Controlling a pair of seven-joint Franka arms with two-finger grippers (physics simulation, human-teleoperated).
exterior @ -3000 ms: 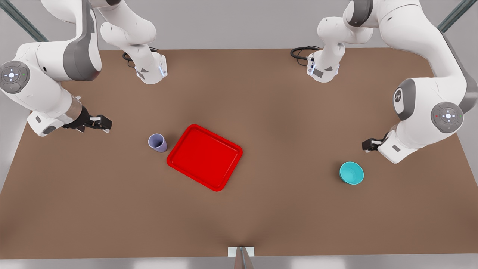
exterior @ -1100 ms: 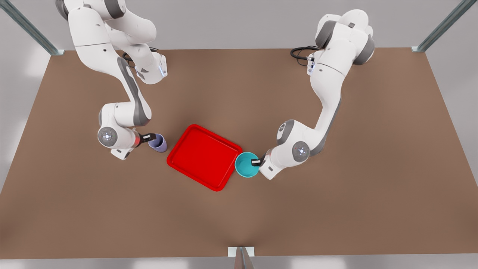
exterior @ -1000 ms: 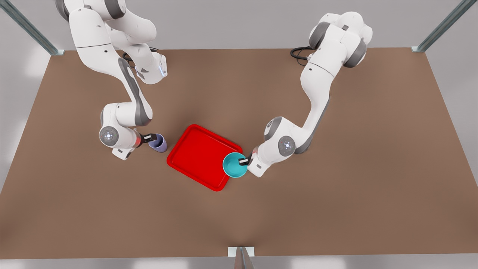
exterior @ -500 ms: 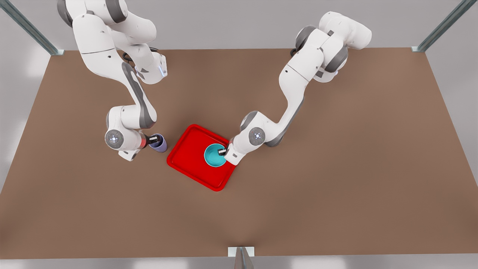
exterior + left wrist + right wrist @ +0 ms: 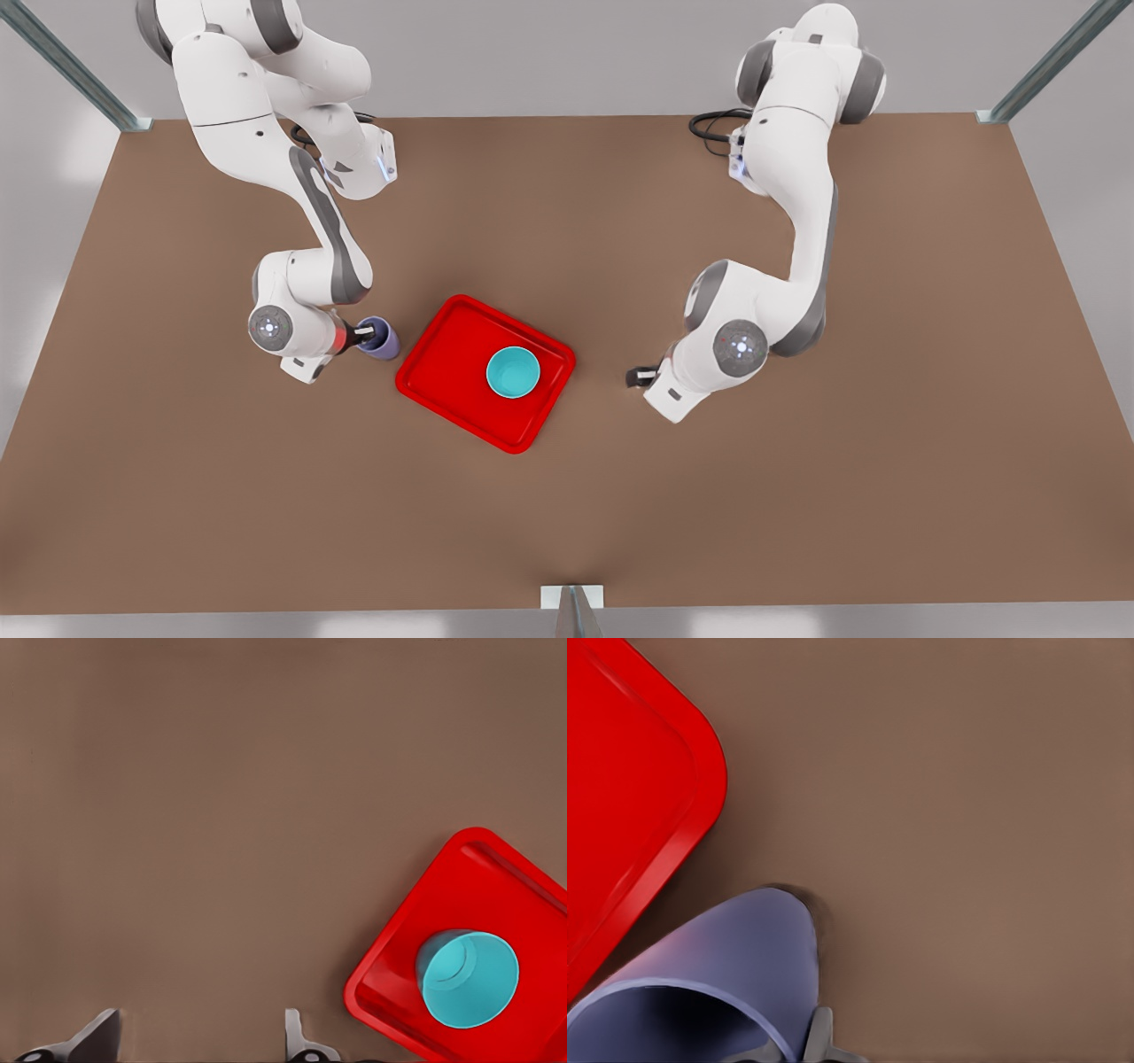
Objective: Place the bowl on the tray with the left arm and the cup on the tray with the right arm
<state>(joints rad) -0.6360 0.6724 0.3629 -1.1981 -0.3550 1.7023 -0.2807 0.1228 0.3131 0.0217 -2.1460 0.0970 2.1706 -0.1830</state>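
front view: cup in right gripper

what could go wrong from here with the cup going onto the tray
The cup stands on the table close beside the tray; the right gripper, fingers over its rim, could catch the raised edge if it lifts low. The bowl sits mid-tray, so a far placement could knock it. The open left gripper waits clear.
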